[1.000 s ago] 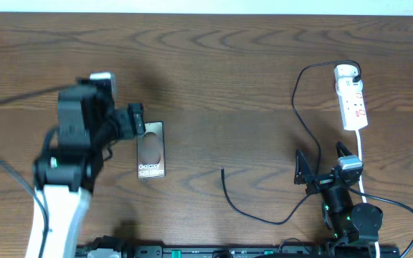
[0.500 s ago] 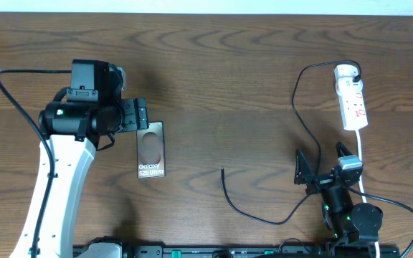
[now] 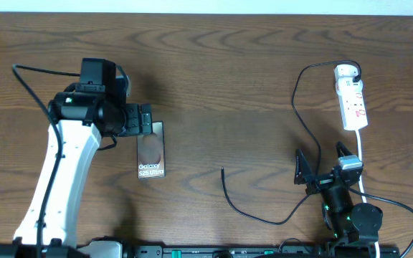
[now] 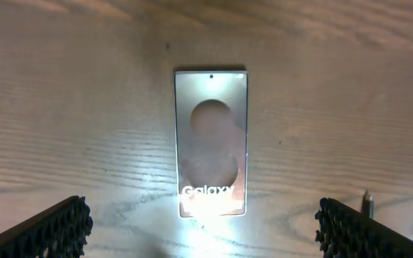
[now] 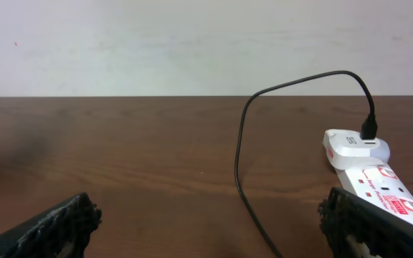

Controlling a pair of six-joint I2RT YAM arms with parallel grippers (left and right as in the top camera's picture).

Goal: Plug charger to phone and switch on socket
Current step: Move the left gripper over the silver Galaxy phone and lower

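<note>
L gripper (image 3: pixel 144 119) spread wide, empty, over top end of phone (image 3: pixel 151 150), which lies flat on table (image 3: pixel 228 72). Charger (image 3: pixel 264 215) tip lies loose between the grippers. R gripper (image 3: pixel 321 166) wide open, empty; socket (image 3: pixel 352 97) ahead of it, well apart.

The dark brown wooden table (image 3: pixel 221 79) carried three things, and the phone (image 3: pixel 151 150) lay flat on it face up with its "Galaxy" lettering at the near end. Well apart to the right of the phone, at the far edge, the white socket (image 3: pixel 351 97) lay lengthwise with its white cord (image 3: pixel 361 154) running toward the near edge. The black charger (image 3: pixel 303 129) looped from the socket's far end across the wood, its free tip (image 3: pixel 222 170) resting right of the phone, apart from it.
</note>
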